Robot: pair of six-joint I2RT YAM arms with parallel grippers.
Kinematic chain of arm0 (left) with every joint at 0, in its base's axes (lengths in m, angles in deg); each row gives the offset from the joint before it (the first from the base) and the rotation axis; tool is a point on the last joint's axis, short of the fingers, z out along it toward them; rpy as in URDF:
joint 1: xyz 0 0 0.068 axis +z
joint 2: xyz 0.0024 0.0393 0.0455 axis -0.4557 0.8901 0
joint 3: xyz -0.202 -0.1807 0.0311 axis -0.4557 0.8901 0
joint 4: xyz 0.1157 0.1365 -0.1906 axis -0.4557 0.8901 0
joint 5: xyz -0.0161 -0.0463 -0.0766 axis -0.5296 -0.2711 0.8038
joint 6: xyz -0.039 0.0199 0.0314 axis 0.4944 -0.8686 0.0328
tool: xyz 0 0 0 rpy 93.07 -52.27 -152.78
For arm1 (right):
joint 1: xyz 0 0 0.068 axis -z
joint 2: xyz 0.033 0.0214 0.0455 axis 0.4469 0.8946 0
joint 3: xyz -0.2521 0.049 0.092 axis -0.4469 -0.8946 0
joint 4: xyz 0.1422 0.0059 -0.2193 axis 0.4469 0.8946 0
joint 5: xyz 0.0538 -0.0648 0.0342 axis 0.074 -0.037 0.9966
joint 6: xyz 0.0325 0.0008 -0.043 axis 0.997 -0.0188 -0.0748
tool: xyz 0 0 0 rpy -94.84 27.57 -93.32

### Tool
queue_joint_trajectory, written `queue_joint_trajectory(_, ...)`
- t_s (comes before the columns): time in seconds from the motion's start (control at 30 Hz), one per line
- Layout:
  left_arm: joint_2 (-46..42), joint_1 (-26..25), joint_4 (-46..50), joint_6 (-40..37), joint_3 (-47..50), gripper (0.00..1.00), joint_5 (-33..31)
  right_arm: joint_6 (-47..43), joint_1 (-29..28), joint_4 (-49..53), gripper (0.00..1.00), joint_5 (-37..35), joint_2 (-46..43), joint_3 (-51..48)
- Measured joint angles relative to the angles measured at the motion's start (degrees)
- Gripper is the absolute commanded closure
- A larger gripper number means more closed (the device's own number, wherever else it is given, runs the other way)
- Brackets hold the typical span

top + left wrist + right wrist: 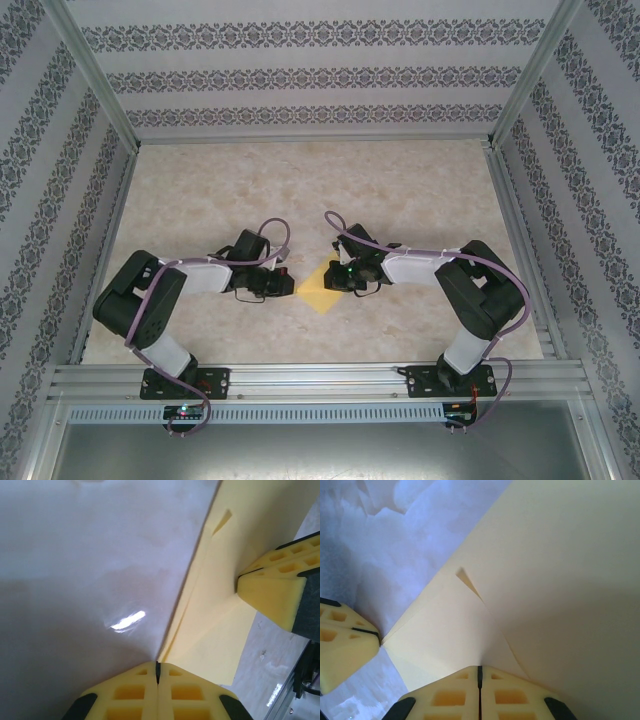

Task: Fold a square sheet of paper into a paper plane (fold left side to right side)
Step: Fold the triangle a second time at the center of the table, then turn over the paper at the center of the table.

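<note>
Top external view: the square sheet of paper (pixel 318 292) is seen lying on the beige marbled bench (pixel 300 190), about midway between the bench's left and right edges and nearer the near edge than the far one, one corner turned toward the near edge. It is flanked by the two arms, the left claw (pixel 288 283) at its left side and the right claw (pixel 337 278) at its right side. From the left wrist view, the sheet (pixel 220 630) is shown as a pale yellow band with more than one layer along its left edge, which runs down to the left claw (pixel 157 666); that claw's yellow fingers are pressed together with only a thin line between them, and the paper's corner is pinched at their tips. The right claw (pixel 239 580) is seen further along the sheet, its tip set on the paper. From the right wrist view, the sheet (pixel 560 580) is seen with an overlapping folded layer, and it is pressed from above by the right claw (pixel 480 669), whose fingers are likewise closed. The left claw (pixel 379 641) is met by the paper's corner at the left. Patterned walls (pixel 300 75) enclose the bench, and an aluminium rail (pixel 320 378) lies along its near edge.
</note>
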Motion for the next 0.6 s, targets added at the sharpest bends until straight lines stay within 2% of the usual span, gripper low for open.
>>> queue_joint_trajectory(0.13, -2.8, 2.82, 2.34, -0.7, 1.62, 0.97, -0.9, -0.04, 0.17, 0.15, 0.86, -0.44, -0.37, -0.02)
queue_joint_trajectory(0.27, -6.32, 4.39, 4.81, -1.18, 2.16, 0.85, -1.75, -0.85, 1.36, 0.48, 0.66, -2.49, -3.21, -0.37)
queue_joint_trajectory(0.47, -11.1, 4.26, 4.33, -0.72, 1.9, 0.77, 0.68, -2.89, 3.82, 1.55, 0.39, -7.41, -16.2, -1.68)
queue_joint_trajectory(0.6, -9.97, 2.45, 2.08, 0.57, 0.5, 0.71, 2.6, -3.61, 7.32, 1.46, 0.32, -8.83, -22.4, -4.92)
